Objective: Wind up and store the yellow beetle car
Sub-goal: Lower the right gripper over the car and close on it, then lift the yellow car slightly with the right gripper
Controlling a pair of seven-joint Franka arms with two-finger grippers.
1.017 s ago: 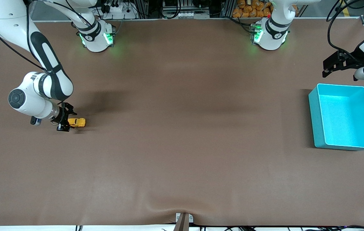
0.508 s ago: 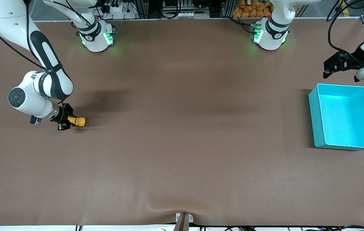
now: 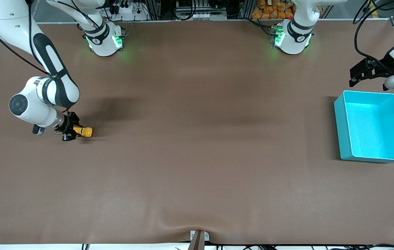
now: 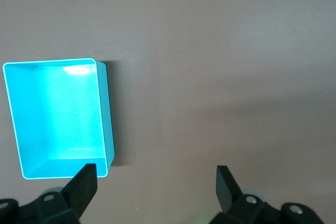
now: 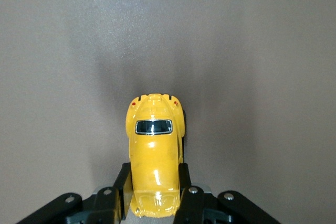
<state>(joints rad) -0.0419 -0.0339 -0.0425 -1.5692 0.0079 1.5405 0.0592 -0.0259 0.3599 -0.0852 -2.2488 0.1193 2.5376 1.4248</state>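
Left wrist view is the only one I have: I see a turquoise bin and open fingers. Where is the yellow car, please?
Observer: The car is on the table at the right arm's end, while the bin sits at the left arm's end.
Operator: Is the right gripper near it?
Observer: Yes. The right gripper is shut on the car, one finger on each side of its body.
Operator: Which end of the car is gripped?
Observer: The right wrist view shows the end with the dark window and two small red lights pointing away from the fingers.
Operator: Where is my gripper?
Observer: The left gripper waits just past the bin's edge, toward the bases.
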